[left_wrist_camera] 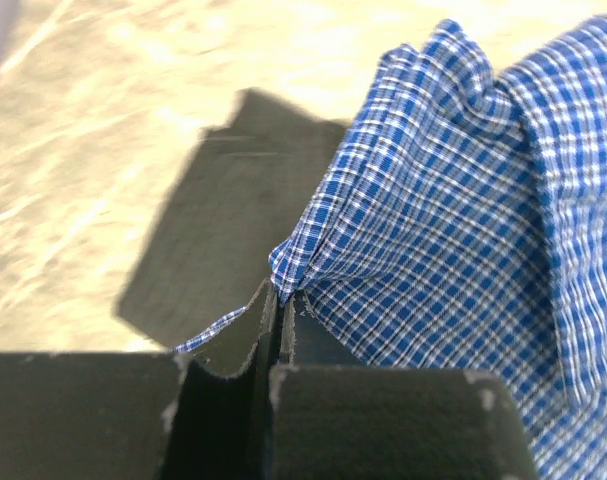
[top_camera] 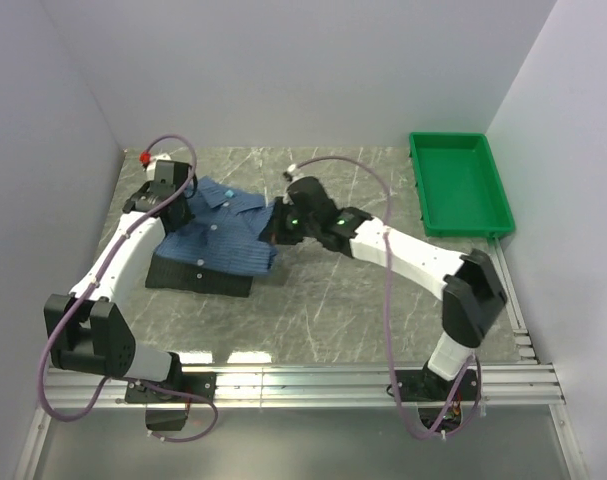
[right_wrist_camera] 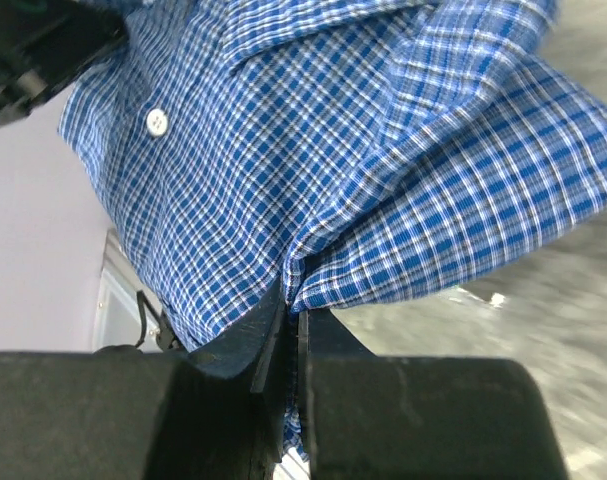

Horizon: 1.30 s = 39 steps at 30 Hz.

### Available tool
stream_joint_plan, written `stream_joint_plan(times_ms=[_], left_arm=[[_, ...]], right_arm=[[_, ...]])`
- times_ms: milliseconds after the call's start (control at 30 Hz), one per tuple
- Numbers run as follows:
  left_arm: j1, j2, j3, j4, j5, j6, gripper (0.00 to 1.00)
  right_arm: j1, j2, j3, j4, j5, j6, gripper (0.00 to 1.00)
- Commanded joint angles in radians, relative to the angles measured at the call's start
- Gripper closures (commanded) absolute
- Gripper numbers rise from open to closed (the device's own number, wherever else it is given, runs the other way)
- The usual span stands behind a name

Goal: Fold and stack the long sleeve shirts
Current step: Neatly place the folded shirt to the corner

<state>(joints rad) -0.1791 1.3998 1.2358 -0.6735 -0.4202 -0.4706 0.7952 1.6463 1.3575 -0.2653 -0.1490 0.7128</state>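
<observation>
From where I stood, the left hand (left_wrist_camera: 280,300) was clenched on a pinch of the blue shirt (top_camera: 228,235), its two fingers pressed together with a fold of checked cloth bunched at their tips. The right hand (right_wrist_camera: 291,300) was clamped in the same way on the shirt's opposite edge, the fabric rising out of its closed jaws and spreading away above them.

The blue shirt hung between the two hands, gathered at each grip and rumpled across the middle. Its collar (top_camera: 223,195) lay close by the left hand, and a white button (right_wrist_camera: 157,122) showed on the front panel, up and off to one side of the right hand's fingers.

Under the blue shirt, on the side of both hands nearer the arm bases, the dark check shirt (top_camera: 198,277) lay flat on the grey marbled tabletop (top_camera: 333,295) as a folded dark slab. Its near edge stuck out past the blue cloth. I could not tell whether the blue shirt rested on it or hung just clear.

A green tray (top_camera: 461,185) sat well apart from the right hand, out beyond it towards the far right corner of the tabletop.
</observation>
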Motion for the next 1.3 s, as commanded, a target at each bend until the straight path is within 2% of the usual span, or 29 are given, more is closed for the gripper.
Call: stream_joint_plan(times_ms=[0,300,500,1133,1233,1267], left_arm=[[0.070,-0.018,-0.051,0.057,-0.106,0.043,1.00],[0.176,0.002,-0.166,0.167,-0.160,-0.003,1.00],[0.247,0.002,-0.203,0.242,-0.112,0.010,0.99],[0.253,0.149,-0.213,0.253,-0.095,-0.014,0.97],[0.253,0.175,-0.205,0.239,-0.091,-0.025,0.91],[0.253,0.176,-0.202,0.238,-0.091,-0.025,0.87]], right_arm=[[0.053,0.064,0.078,0.052,0.034,0.048,1.00],[0.137,0.243,0.164,0.115,0.081,0.019,1.00],[0.157,0.322,0.196,0.147,0.134,-0.010,1.00],[0.159,0.426,0.198,0.138,0.203,-0.075,1.00],[0.156,0.458,0.227,0.100,0.203,-0.066,0.96],[0.156,0.464,0.226,0.098,0.203,-0.062,0.87]])
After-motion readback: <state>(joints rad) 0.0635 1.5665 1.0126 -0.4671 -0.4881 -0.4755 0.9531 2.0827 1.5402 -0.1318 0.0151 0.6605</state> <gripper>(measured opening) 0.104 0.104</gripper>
